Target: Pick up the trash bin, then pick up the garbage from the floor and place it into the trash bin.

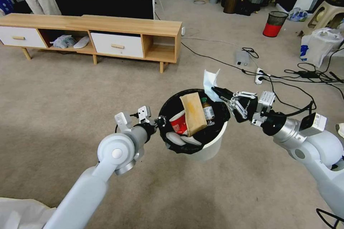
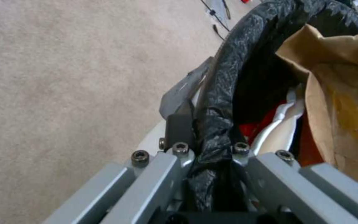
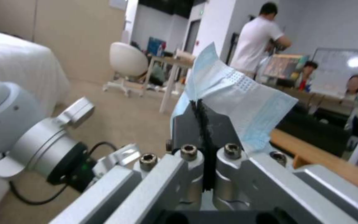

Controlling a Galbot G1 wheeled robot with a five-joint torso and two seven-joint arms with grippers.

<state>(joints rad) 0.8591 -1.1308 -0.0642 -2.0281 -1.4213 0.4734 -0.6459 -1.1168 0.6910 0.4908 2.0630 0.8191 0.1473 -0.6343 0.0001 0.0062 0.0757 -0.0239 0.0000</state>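
The trash bin (image 1: 211, 146) is small, round and white, with a black bag (image 1: 172, 143) inside it. It is up off the carpet (image 1: 71, 89), in the middle of the head view between the two arms. The left gripper (image 1: 159, 121) is clenched on the near left rim of the bin. In the left wrist view its fingers (image 2: 179, 130) pinch the black bag (image 2: 224, 93) and the rim together.

Lots of garbage sits in the bin. A brown paper bag (image 1: 193, 112) sticks up in the middle, tilted. A red and white paper cup (image 1: 178, 122) lies just beside it on the left. A clear bottle (image 1: 208, 111) with a label stands on the right of the paper bag, touching it. Something white (image 1: 181, 139) lies low in the bin near the front.

The right gripper (image 1: 218, 91) is at the far right rim of the bin. It is clamped tight on a light blue face mask (image 1: 210, 82), which stands up above the rim. In the right wrist view the mask (image 3: 237, 96) pokes out from between the closed black fingers (image 3: 187, 127).

Behind the bin is a long wooden TV cabinet (image 1: 107, 25). Black cables (image 1: 286, 78) lie on the carpet to the right. A red and black mesh bin (image 1: 275, 24) stands far off.
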